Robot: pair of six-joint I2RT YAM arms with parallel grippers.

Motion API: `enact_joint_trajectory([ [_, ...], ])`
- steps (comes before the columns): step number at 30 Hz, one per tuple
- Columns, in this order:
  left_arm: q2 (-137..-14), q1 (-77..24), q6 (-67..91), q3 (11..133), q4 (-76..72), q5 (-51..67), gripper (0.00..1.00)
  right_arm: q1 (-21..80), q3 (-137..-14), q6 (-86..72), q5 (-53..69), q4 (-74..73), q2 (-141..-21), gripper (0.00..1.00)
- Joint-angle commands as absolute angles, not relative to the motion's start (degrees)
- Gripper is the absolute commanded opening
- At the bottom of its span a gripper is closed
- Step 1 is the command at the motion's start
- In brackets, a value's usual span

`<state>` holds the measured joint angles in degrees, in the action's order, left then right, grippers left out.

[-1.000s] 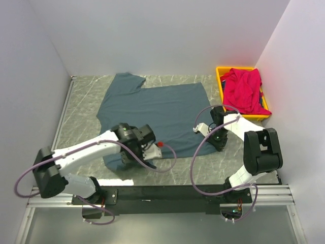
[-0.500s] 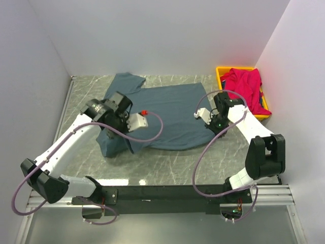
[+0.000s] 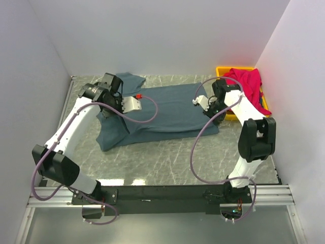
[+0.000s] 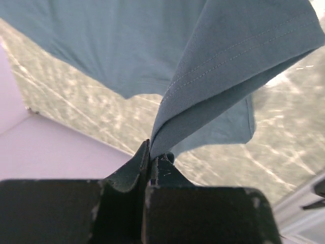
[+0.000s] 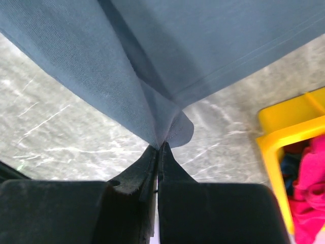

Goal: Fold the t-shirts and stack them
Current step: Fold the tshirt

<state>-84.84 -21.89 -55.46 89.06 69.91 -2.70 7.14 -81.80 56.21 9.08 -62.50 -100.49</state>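
The blue-grey t-shirt (image 3: 167, 109) lies on the marble table, its near edge lifted and drawn toward the far side. My left gripper (image 3: 112, 97) is shut on the shirt's hemmed left edge (image 4: 213, 86), and the cloth hangs in a taut fold from the jaws (image 4: 151, 150). My right gripper (image 3: 214, 111) is shut on the shirt's right corner, where the cloth (image 5: 152, 76) bunches into the closed tips (image 5: 161, 145). The red t-shirt (image 3: 246, 89) is heaped in the bin at the far right and also shows in the right wrist view (image 5: 311, 198).
The yellow bin (image 3: 220, 76) stands in the far right corner, close beside my right arm; its wall (image 5: 284, 134) is near the right gripper. White walls enclose the table on three sides. Purple cables loop from both arms over the marble tabletop (image 3: 167, 162).
Both arms have swung from the near side toward the far wall, carrying the shirt's near edge with them, so the shirt now covers a shorter strip. Both grippers stayed shut.
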Motion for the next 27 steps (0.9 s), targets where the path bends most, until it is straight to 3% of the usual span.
enact_joint_trajectory([
  [1, -85.51, -20.05, -62.13, 92.45, 65.83, -0.88, 0.0, 6.07, -86.38, 56.08, 8.96, -64.42, -102.73, 0.0],
  [27, -101.51, -15.56, -72.95, 103.45, 62.58, 3.6, 0.0, 4.57, -99.22, 55.11, 8.96, -65.83, -114.52, 0.0],
])
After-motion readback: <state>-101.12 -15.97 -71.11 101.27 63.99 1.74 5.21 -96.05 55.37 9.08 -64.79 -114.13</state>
